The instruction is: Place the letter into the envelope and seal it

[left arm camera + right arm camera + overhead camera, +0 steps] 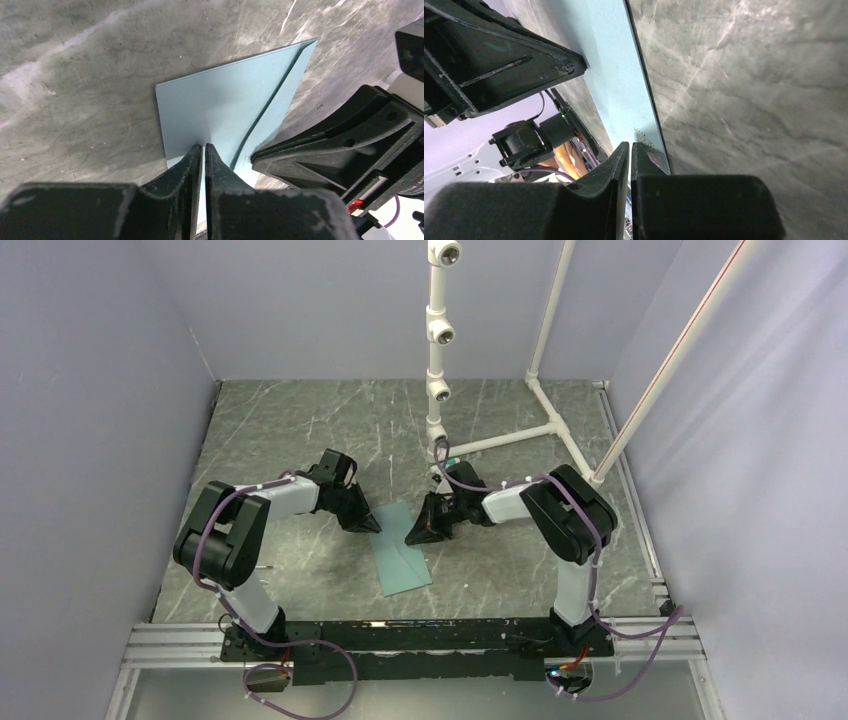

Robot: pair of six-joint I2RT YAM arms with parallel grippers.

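Observation:
The teal envelope (401,550) lies flat on the table between my two grippers. A dark fold line (270,100) runs along its length. My left gripper (376,526) meets its left long edge; in the left wrist view the jaws (204,146) are pinched together on the paper, with only a hairline slit. My right gripper (411,537) meets the opposite edge, its jaws (630,144) likewise closed on the envelope's end (624,75). A small patch of dark ornamental print (642,135) shows beside the right fingertips; otherwise the letter is hidden.
A white pipe stand (438,350) rises behind the right arm, with its pipe feet (520,432) lying on the dark marbled table (300,430). Pale walls close in on three sides, and a metal rail (400,635) carries both arm bases.

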